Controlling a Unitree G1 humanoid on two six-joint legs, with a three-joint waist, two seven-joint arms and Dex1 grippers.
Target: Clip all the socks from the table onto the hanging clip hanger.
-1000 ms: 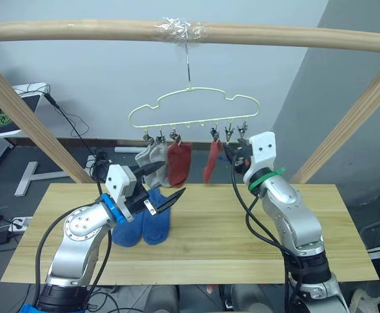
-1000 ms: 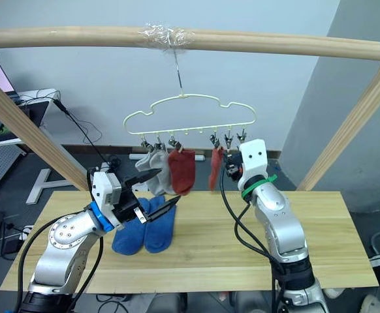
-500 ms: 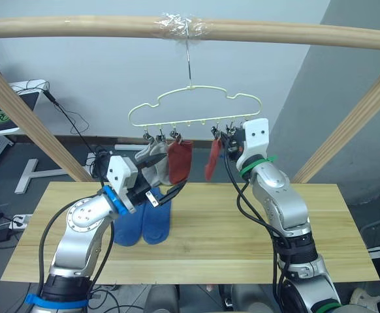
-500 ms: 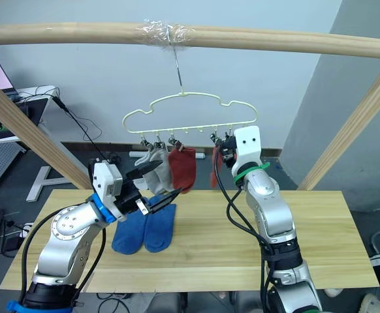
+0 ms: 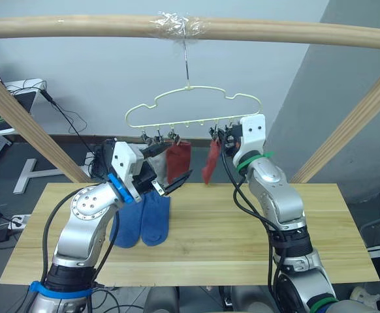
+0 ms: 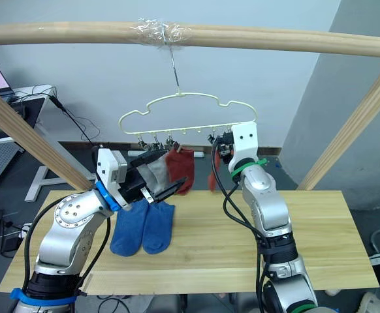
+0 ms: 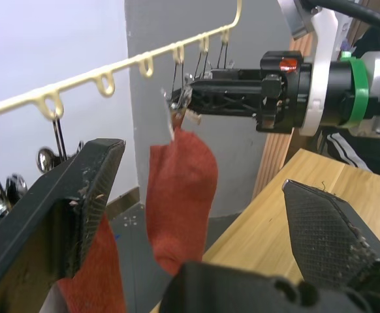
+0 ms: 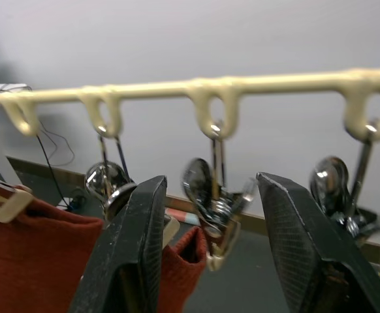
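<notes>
The pale-yellow clip hanger (image 5: 190, 104) hangs from the top pole. Two grey socks (image 5: 155, 164) and a rust-red sock (image 5: 177, 159) hang from its left clips. Another red sock (image 5: 210, 160) hangs right of the middle. Two blue socks (image 5: 142, 219) lie side by side on the table (image 5: 242, 228). My left gripper (image 5: 177, 160) is open in the air just in front of the hung socks, above the blue pair. My right gripper (image 5: 219, 135) is open at the clip row, with a silver clip (image 8: 213, 195) between its fingers (image 8: 131, 261), beside the red sock (image 7: 180, 195).
A round wooden pole (image 5: 275, 32) runs across the top, with slanted poles at the left (image 5: 20, 111) and right (image 5: 353, 124). The hanger's hook is taped to the top pole. A desk with cables (image 5: 20, 98) stands behind on the left.
My left gripper has risen from over the blue socks towards the hung socks. My right gripper has moved closer to the clip row. The hanger has shifted slightly left.
</notes>
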